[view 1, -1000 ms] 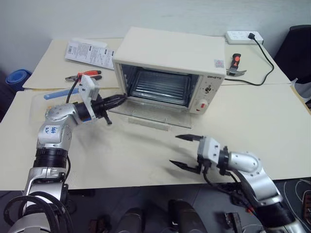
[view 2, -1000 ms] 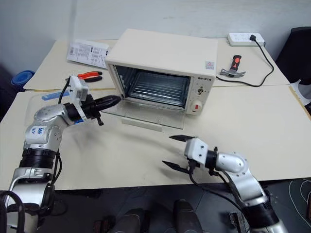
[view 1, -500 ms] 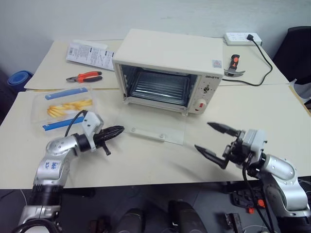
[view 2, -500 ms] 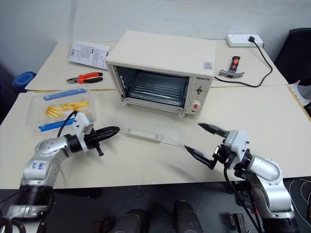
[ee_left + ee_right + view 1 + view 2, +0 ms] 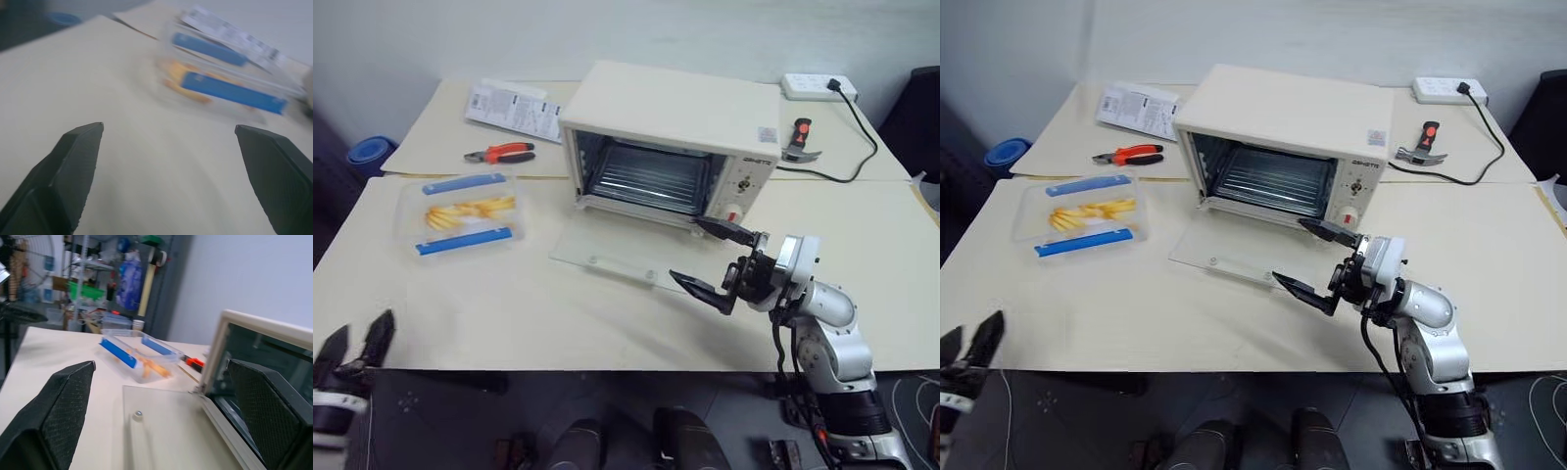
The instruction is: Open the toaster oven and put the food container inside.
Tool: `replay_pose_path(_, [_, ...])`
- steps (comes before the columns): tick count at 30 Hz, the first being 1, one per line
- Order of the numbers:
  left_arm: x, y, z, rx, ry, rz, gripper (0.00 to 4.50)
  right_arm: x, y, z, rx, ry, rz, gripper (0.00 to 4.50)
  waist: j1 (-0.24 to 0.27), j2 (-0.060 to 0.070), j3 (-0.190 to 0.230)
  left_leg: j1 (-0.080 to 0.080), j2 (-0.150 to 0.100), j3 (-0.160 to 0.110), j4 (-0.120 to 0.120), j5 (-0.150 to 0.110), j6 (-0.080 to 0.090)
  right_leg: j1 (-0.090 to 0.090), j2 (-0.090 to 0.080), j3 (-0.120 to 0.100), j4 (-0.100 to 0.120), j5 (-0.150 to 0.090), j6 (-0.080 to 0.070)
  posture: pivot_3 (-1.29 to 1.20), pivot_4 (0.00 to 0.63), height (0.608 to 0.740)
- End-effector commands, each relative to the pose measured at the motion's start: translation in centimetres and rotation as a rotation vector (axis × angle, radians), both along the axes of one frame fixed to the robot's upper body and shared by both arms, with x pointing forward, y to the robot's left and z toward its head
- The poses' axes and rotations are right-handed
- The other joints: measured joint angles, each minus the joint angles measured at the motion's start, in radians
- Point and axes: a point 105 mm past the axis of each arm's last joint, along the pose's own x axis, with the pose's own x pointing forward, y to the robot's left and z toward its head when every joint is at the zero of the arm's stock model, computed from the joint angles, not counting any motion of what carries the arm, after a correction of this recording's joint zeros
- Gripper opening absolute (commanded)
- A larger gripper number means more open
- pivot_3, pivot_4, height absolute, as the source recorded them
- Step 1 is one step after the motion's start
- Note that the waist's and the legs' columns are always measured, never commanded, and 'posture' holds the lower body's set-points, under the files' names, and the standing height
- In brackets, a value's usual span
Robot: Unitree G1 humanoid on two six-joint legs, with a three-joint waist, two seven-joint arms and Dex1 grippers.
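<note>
The cream-white toaster oven [image 5: 671,122] stands mid-table with its glass door [image 5: 617,257] dropped flat and the wire rack showing. To its left lies the food container [image 5: 460,211], a clear box with two blue clips and yellow sticks, lying free on the table. My left gripper [image 5: 357,343] is open, low at the table's front left corner, well short of the container [image 5: 220,83]. My right gripper [image 5: 687,252] is open above the door's right front corner, pointing left towards the container [image 5: 139,352].
Behind the container lie red-handled pliers [image 5: 499,153] and a printed leaflet [image 5: 514,101]. A hammer [image 5: 800,137] and a power strip [image 5: 820,86] with its cable sit right of the oven. A blue object [image 5: 367,152] sits beyond the table's left edge.
My left gripper drew back from the oven door to the table's front left corner and opened. The right gripper rose and swung left over the door's corner. The view also shifted.
</note>
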Motion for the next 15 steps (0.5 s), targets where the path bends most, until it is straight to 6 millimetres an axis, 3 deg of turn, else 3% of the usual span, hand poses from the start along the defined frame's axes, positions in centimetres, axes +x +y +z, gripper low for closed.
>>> replay_pose_path(1, [2.0, 0.4, 2.7, 0.016, -0.02, -0.011, 4.47, -0.1, 0.0, 0.3, -0.002, -0.037, 0.006, 4.5, 0.005, 0.0, 0.0, 0.001, 0.0, 0.0, 0.0, 0.0, 0.0, 0.001, 0.0, 0.0, 0.0, 0.0, 0.0, 0.0, 0.15, 0.74])
replay_pose_path(6, [10.1, 1.1, 7.1, 0.034, 0.052, -0.121, 4.47, -0.2, -0.4, -0.1, -0.009, -0.034, -0.002, 4.5, 0.014, -0.001, -0.001, 0.004, 0.0, -0.002, -0.001, 0.0, -0.002, 0.001, 0.001, -0.001, 0.002, 0.0, 0.0, 0.0, 0.15, 0.74])
replay_pose_path(7, [11.3, 2.2, 6.8, 0.019, 0.118, -0.087, 4.47, -0.2, -0.4, -0.2, -0.01, -0.034, -0.002, 4.5, 0.008, -0.001, -0.001, 0.004, 0.0, -0.001, -0.002, 0.0, -0.003, 0.001, 0.001, 0.0, 0.002, 0.0, 0.0, 0.0, 0.15, 0.74])
replay_pose_path(9, [13.2, 3.5, 6.9, 0.035, 0.201, -0.046, 4.47, -0.3, -0.2, -0.3, -0.015, -0.04, -0.003, 4.5, -0.01, 0.001, -0.001, 0.006, -0.002, 0.001, -0.003, -0.001, -0.001, 0.001, 0.0, 0.002, 0.003, 0.0, 0.0, 0.0, 0.15, 0.74])
replay_pose_path(15, [16.7, 5.0, 7.1, 0.078, 0.356, -0.015, 4.47, -0.5, -0.1, -0.5, -0.021, -0.049, -0.018, 4.5, -0.05, 0.0, -0.001, 0.004, -0.001, 0.002, -0.006, -0.005, -0.001, -0.008, 0.001, -0.002, 0.008, 0.0, 0.0, 0.0, 0.15, 0.74])
